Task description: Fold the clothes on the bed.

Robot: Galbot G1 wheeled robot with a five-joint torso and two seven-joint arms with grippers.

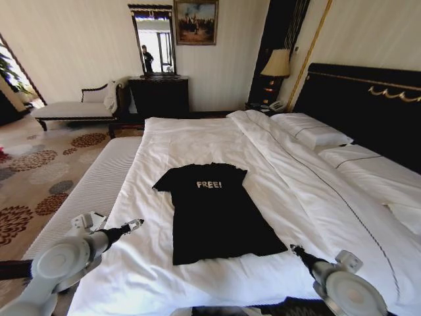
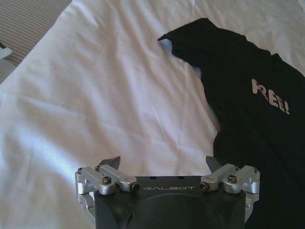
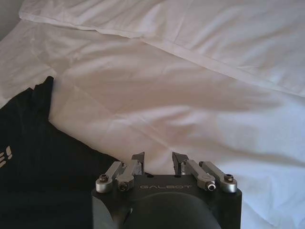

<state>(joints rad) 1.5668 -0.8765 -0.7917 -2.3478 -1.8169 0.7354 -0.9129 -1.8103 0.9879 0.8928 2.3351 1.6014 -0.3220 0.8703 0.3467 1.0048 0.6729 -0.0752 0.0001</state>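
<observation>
White bed point(image 1: 197, 141); flat black T-shirt point(image 1: 214, 214)

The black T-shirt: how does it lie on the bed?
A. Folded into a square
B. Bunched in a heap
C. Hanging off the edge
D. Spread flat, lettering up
D. The black T-shirt lies spread flat on the bed, sleeves out and the "FREE!" lettering facing up.

Both our arms reach in low from the bottom of the head view.

Our left arm enters at the lower left, its left gripper point(image 1: 136, 224) pointing up and right with fingers point(image 2: 110, 163) spread wide. Our right arm enters at the lower right, its right gripper point(image 1: 295, 249) pointing up and left, fingers point(image 3: 138, 158) parted by a narrower gap.
</observation>
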